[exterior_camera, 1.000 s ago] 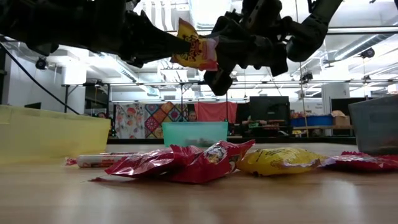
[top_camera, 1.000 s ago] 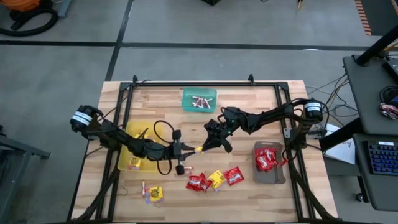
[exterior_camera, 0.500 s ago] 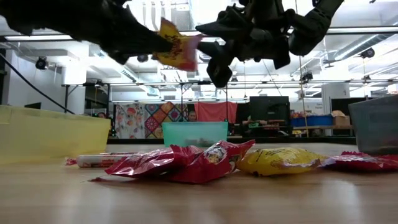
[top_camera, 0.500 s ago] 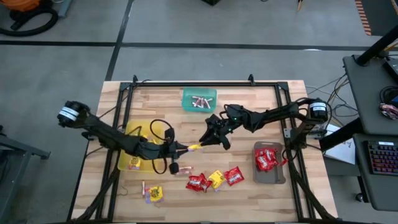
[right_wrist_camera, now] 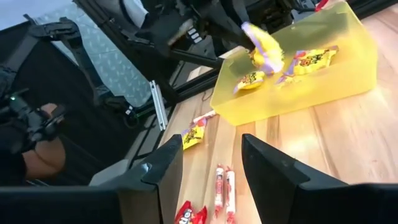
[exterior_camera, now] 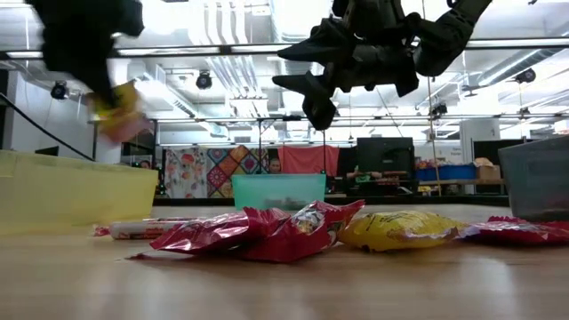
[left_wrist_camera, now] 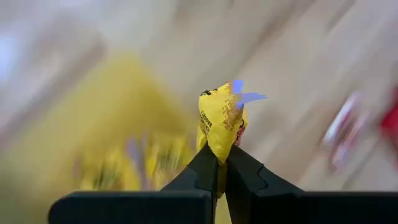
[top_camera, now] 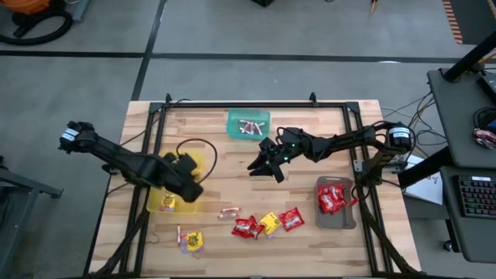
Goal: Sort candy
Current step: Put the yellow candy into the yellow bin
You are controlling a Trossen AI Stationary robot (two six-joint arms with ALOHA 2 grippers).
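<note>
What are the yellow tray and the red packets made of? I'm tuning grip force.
Yellow tray: looks like translucent plastic, since the candy inside shows through its wall. Red packets: thin glossy film, probably plastic or foil, crinkled and catching highlights. Neither can be told for certain by look.

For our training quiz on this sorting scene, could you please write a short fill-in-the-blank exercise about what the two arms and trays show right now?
1. The left gripper has its jaws shut on a ____ packet.
2. That gripper hangs over the ____ tray.
3. The right gripper has its jaws open and holds ____.
4. The grey tray holds only ____ packets.

Missing words: yellow; yellow; nothing; red
</note>
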